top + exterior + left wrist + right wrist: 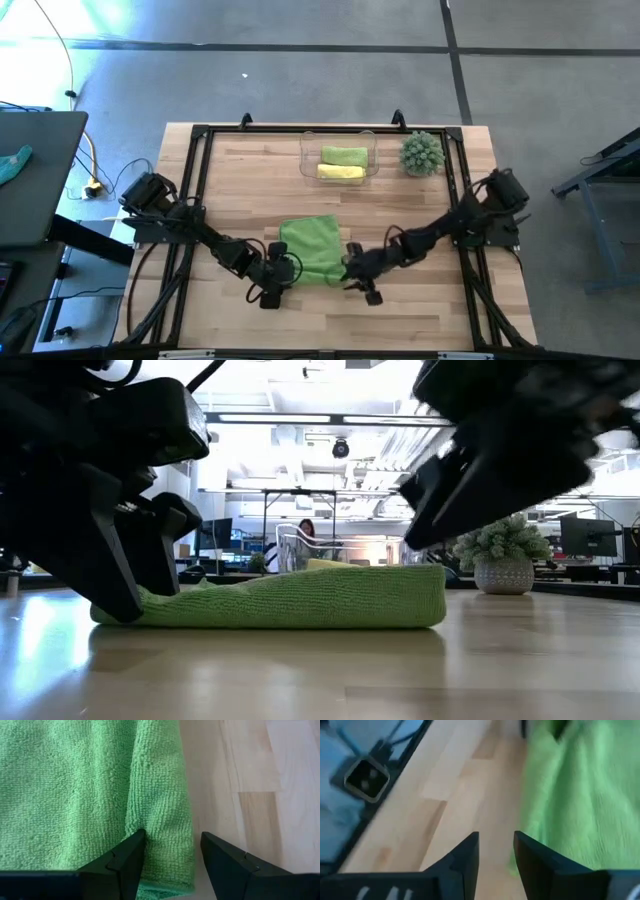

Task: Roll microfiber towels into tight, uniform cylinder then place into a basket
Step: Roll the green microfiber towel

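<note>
Both jaws parted: left gripper [170,865] astride lime towel's [310,248] rolled edge; right gripper [496,862] beside it.

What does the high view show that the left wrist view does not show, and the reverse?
Only the high view shows the basket with a green roll and a yellow roll inside, the plant, and the right gripper. Only the left wrist view shows the towel's folded edge lying between the open fingers of the left gripper. Both show the green towel on the wooden table.
</note>
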